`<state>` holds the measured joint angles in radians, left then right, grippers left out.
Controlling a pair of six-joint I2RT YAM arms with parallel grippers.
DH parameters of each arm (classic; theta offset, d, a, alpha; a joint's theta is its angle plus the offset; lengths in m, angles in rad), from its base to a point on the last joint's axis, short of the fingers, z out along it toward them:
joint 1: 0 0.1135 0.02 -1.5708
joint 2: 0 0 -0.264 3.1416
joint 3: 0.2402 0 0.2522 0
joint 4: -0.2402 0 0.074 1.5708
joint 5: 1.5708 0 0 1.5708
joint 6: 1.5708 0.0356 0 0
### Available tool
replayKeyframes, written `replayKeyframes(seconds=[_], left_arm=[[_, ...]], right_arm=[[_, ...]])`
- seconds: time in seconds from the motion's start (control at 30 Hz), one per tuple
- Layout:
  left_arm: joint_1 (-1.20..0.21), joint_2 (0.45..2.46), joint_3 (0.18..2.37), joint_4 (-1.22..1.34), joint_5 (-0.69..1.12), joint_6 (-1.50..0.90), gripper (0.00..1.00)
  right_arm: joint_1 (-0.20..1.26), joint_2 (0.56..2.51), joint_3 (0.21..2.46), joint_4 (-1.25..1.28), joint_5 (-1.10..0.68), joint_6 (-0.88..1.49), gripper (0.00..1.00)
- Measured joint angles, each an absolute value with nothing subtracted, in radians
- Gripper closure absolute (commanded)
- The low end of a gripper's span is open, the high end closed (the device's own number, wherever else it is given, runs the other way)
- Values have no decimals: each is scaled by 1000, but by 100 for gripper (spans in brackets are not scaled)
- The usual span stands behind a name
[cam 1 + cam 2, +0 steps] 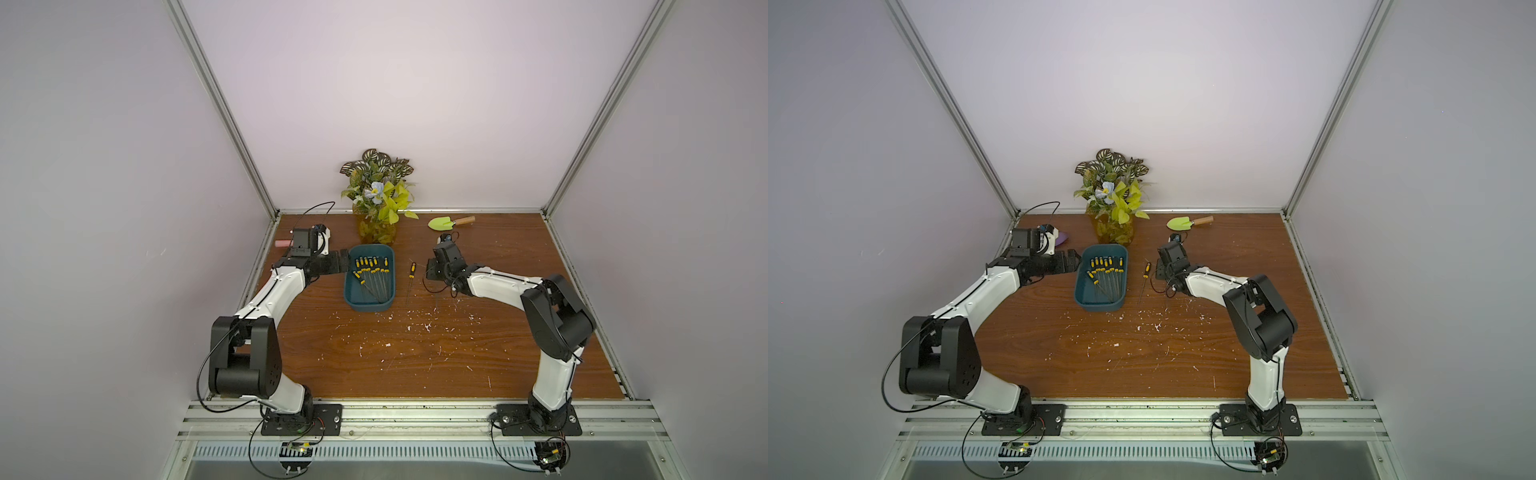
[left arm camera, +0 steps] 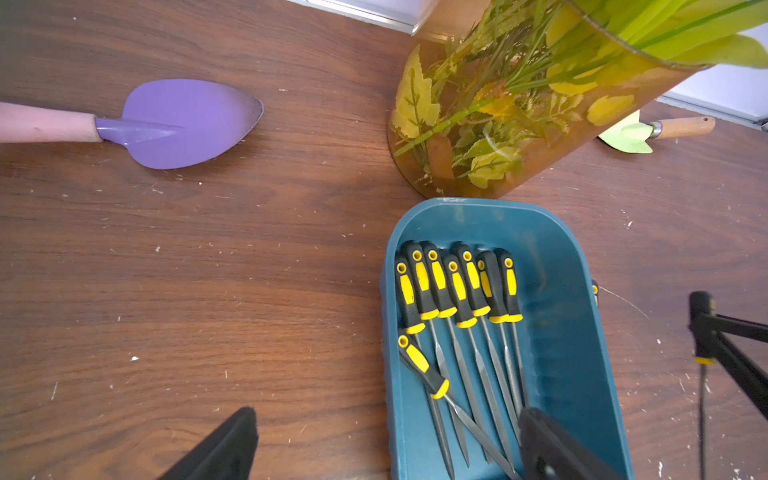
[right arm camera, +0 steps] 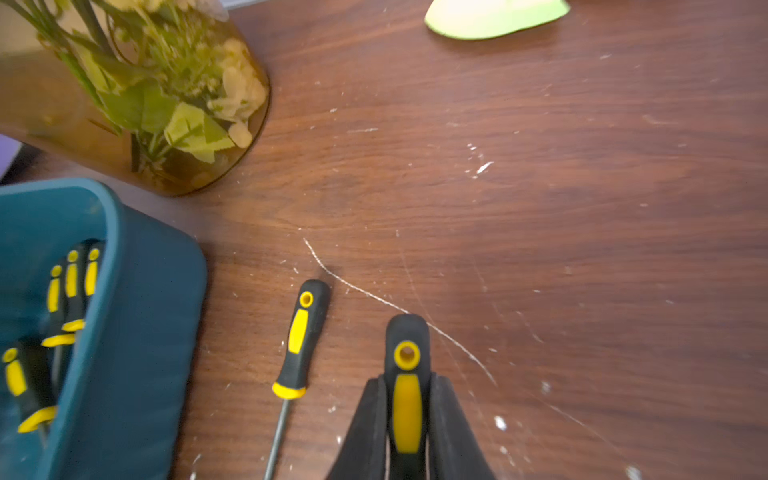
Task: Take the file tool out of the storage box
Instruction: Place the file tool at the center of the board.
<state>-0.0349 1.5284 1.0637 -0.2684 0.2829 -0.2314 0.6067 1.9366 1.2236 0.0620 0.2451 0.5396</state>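
Your right gripper (image 3: 408,384) pinches a file (image 3: 406,357) by its handle at lower centre, outside the teal storage box (image 3: 137,311) at lower left, left gripper (image 2: 388,440) wide and empty: lay it flat beside the loose file (image 3: 301,336).

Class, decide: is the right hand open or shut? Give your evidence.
Shut, on a file. In the right wrist view the hand has both fingers pressed against the file's handle.
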Motion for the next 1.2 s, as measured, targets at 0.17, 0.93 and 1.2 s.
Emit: replayKeyframes(seconds=[0.17,0.93,1.2], left_arm=[[-35,1528,1064,-270,282,-231,0],[-35,1528,1064,-274,262,-231,0],[-29,1517,1064,-274,241,-236,0]], right_arm=[[623,2028,1283,62,226,541,100],[651,2036,1345,25,206,476,63],[707,2005,1549,52,-84,328,62]])
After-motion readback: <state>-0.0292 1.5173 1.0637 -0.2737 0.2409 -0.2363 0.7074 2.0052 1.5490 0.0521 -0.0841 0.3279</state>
